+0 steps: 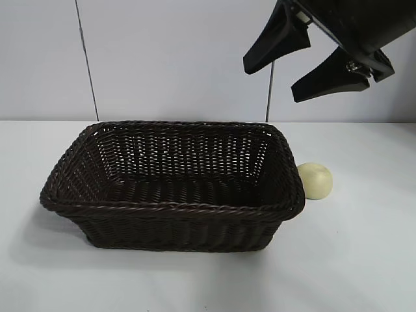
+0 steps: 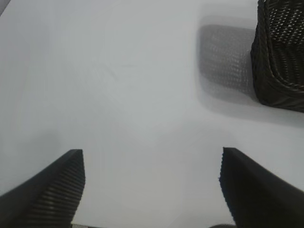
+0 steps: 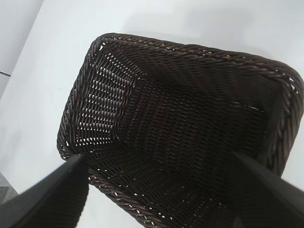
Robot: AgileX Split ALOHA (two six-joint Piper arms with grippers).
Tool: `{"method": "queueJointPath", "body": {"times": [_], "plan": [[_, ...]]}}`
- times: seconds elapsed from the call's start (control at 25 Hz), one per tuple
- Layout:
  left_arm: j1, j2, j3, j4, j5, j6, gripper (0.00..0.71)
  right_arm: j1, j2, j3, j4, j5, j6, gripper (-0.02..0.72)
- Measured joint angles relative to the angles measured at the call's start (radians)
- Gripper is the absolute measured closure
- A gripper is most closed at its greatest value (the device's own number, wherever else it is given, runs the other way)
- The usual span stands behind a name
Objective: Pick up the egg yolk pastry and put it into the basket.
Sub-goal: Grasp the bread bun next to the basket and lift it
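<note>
The egg yolk pastry [image 1: 316,180], a small pale yellow ball, sits on the white table just right of the basket [image 1: 172,208], touching or nearly touching its right rim. The basket is dark brown wicker and nothing shows inside it. My right gripper [image 1: 268,82] hangs open and empty high above the basket's right end, up and left of the pastry. In the right wrist view its fingers [image 3: 52,194] frame the basket [image 3: 190,61]; the pastry is out of that view. My left gripper [image 2: 152,156] is open over bare table, with a basket corner [image 2: 280,61] beyond it.
The white table [image 1: 364,260] stretches right of and in front of the basket. A pale wall with a dark vertical seam [image 1: 86,58] stands behind.
</note>
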Motion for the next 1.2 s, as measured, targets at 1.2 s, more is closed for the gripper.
{"method": "queueJointPath", "body": {"times": [1.2], "plan": [[0.0,-0.095,0.0,-0.001,0.007,-0.001,0.139,-0.147,0.0,-0.163,-0.633,0.194,0.538,0.127]]}}
